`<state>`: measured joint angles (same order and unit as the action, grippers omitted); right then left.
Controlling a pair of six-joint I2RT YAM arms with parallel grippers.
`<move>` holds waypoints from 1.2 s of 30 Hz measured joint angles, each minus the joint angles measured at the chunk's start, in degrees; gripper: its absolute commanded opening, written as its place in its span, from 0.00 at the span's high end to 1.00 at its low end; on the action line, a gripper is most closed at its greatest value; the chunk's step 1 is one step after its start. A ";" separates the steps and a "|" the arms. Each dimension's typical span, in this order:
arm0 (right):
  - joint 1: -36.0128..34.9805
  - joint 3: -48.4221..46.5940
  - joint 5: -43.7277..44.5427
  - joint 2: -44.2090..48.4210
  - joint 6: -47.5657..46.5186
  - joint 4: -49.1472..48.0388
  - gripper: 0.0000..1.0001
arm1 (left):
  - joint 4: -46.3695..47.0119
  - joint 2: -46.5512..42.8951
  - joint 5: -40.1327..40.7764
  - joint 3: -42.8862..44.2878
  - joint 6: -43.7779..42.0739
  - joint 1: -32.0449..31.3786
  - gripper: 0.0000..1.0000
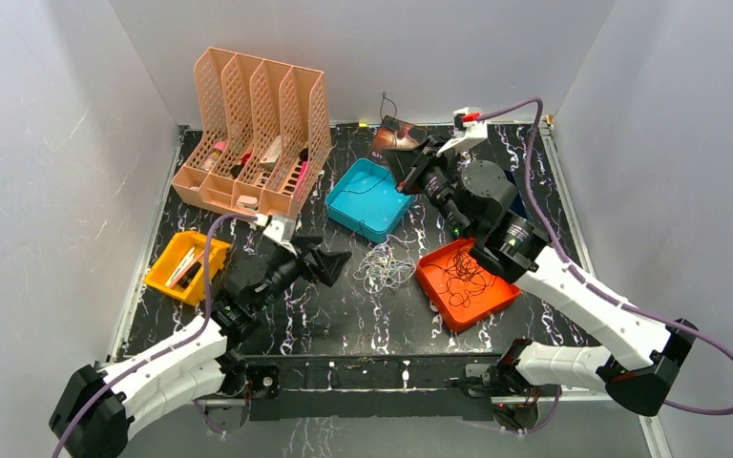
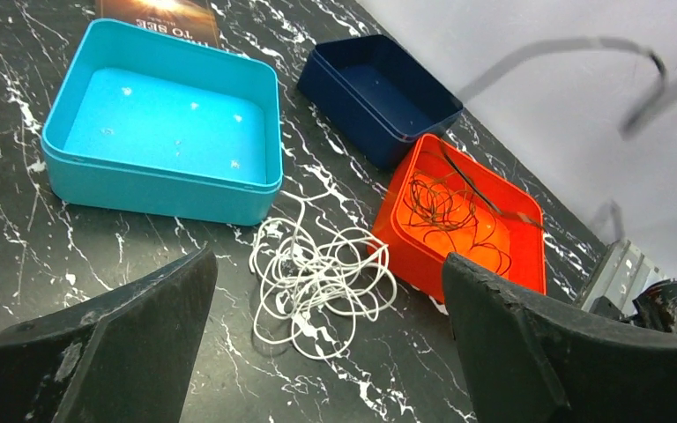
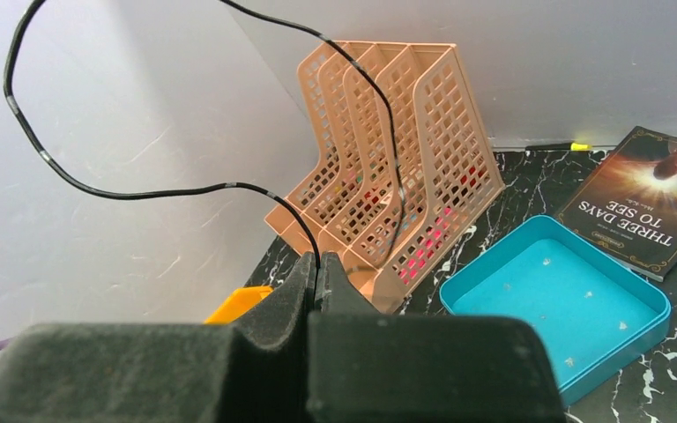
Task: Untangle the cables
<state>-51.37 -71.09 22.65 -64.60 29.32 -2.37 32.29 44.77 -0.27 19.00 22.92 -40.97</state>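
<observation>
The black marbled surface (image 1: 344, 315) sits between plain white walls. A dark cable (image 1: 463, 272) lies coiled in the orange tray (image 1: 482, 310), so that strand looks sorted. The right hand (image 3: 317, 269) is clenched on a black cable (image 3: 141, 192), held up near the back wall. A white cable (image 1: 385, 264) lies in a loose heap on the surface between the teal tray (image 1: 344, 208) and the orange one. The left hand (image 1: 336, 260) hangs spread wide just short of it, grasping nothing. I judge the task about midway, with the black and white cables left to place. The left wrist view shows a navy tray (image 2: 353, 97) that the right arm hides from above. Only the right wrist view shows the pinch on the black cable.
</observation>
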 measured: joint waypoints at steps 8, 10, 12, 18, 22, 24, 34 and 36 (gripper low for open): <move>0.00 -0.44 -0.31 0.26 -4.28 -0.63 1.00 | 5.92 5.27 0.50 -2.49 -0.94 -0.79 0.02; 0.00 -1.01 -0.04 0.28 -6.86 0.33 1.00 | 6.21 7.37 1.22 -2.23 -0.81 -0.83 0.02; 0.00 -2.05 0.70 0.28 -9.68 2.25 1.00 | 5.77 9.66 2.05 -1.57 -0.35 -0.90 0.02; 0.00 -2.75 6.45 0.33 -18.12 6.64 1.00 | 2.56 15.96 6.12 1.55 2.54 -1.18 0.02; 1.11 -3.30 10.93 -1.03 -22.29 9.86 1.00 | 1.68 19.06 6.97 2.78 3.98 -1.20 0.02; 3.02 -3.43 11.78 -2.05 -23.17 10.67 1.00 | 1.33 20.59 6.93 3.21 4.44 -1.25 0.03; 13.40 -3.43 6.36 -8.92 -23.23 8.13 1.00 | -7.54 18.29 10.23 4.15 7.65 -1.31 0.03; 14.45 -3.52 4.61 -11.63 -23.06 6.43 1.00 | -10.80 16.94 11.45 4.76 8.39 -1.31 0.03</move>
<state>-36.93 -74.61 27.27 -76.23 6.26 4.05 21.50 61.71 11.18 23.77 31.31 -42.28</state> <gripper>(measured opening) 0.019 0.977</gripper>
